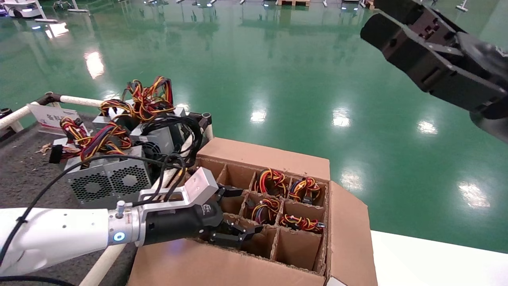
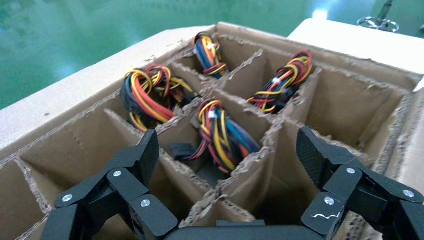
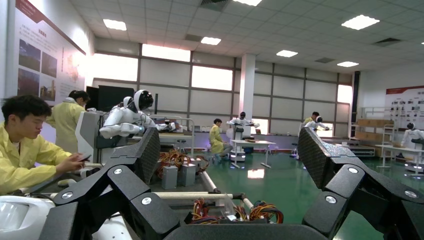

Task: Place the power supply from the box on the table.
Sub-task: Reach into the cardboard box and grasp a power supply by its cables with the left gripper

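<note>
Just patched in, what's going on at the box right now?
The left gripper is open and empty, poised over the divider cells of the cardboard box. Four cells farther in still hold power supplies, showing as coloured wire bundles; the cells nearest the gripper look empty. Several units already sit piled on the dark table beside the box. The right gripper is raised high to the side, open, holding nothing.
</note>
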Robot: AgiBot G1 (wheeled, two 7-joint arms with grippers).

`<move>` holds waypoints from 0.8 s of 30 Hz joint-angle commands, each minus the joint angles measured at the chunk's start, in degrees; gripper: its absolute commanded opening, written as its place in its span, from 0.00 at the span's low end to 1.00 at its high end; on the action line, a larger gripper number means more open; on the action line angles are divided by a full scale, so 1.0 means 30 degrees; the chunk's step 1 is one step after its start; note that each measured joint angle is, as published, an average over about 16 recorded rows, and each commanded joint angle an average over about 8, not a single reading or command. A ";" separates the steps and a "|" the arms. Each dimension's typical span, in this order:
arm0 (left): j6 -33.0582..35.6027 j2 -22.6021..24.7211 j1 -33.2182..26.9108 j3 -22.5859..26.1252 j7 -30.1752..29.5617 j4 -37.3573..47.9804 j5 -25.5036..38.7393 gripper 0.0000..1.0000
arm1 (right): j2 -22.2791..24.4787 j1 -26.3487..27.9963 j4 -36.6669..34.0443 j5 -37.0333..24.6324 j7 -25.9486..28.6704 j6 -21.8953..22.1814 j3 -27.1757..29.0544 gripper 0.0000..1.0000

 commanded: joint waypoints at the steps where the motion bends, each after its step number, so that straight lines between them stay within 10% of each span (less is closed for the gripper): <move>1: -0.0127 0.0107 -0.0075 0.0163 0.0151 0.0242 -0.0013 1.00 | 0.0000 0.0000 0.0000 0.0000 0.0000 0.0000 0.0000 1.00; 24: -0.0971 0.0850 -0.0865 0.1790 0.1203 0.1270 -0.1268 1.00 | 0.0000 0.0000 0.0000 0.0000 0.0000 0.0000 0.0000 1.00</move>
